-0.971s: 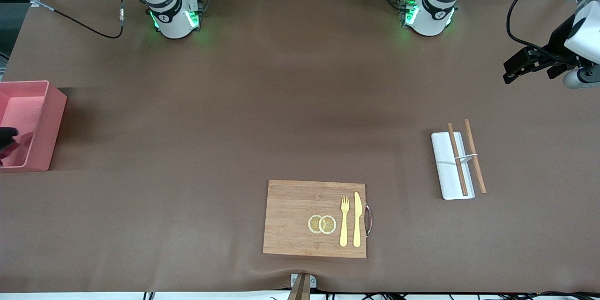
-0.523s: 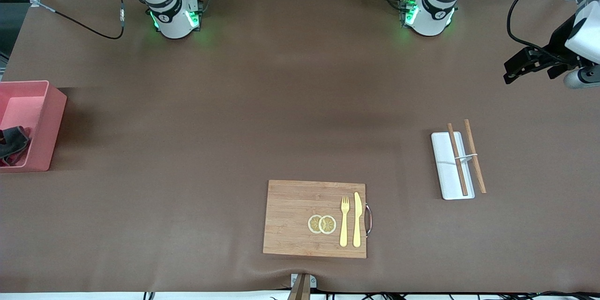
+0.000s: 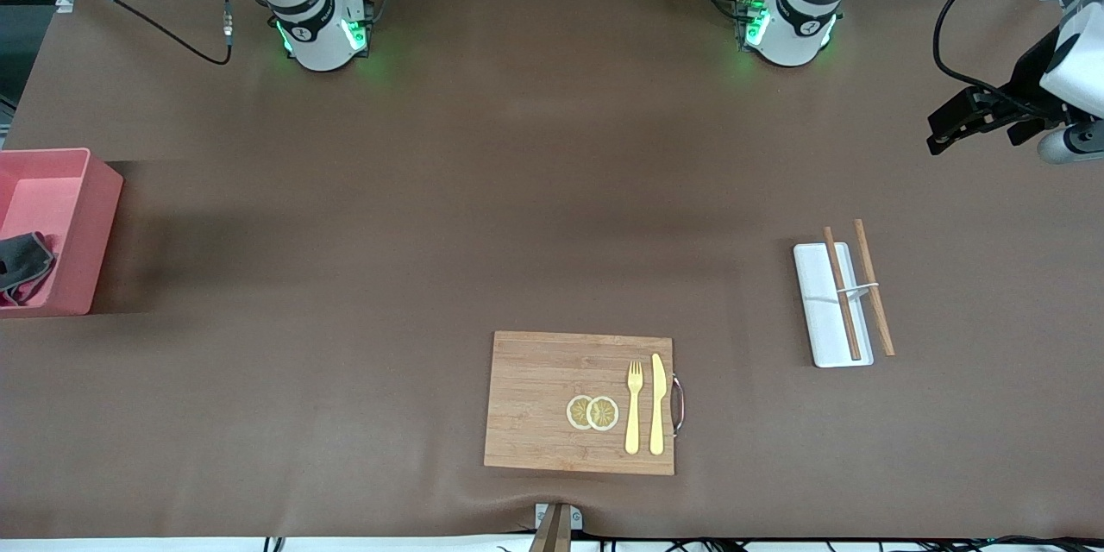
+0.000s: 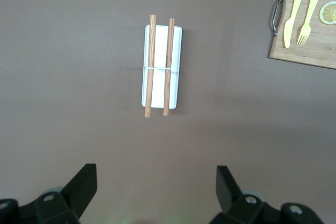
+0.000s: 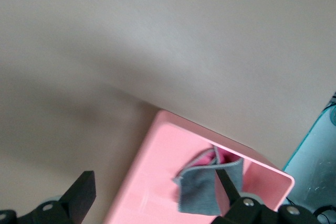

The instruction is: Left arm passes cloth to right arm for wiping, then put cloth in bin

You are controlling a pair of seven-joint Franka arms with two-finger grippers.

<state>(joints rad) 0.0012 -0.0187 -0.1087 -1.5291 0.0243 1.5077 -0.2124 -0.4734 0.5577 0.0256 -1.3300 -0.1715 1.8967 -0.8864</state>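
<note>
Right wrist view: my right pincer [image 5: 152, 192] hangs released above the bin [image 5: 157, 171], the cloth [image 5: 207, 187] crumpled inside. My left pincer [image 4: 156, 187] waits, spread wide, over bare tabletop [image 3: 483, 190].

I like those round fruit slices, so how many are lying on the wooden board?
2. The lemon slices lie side by side, touching, on the wooden board, beside the yellow fork. None looks hidden.
</note>
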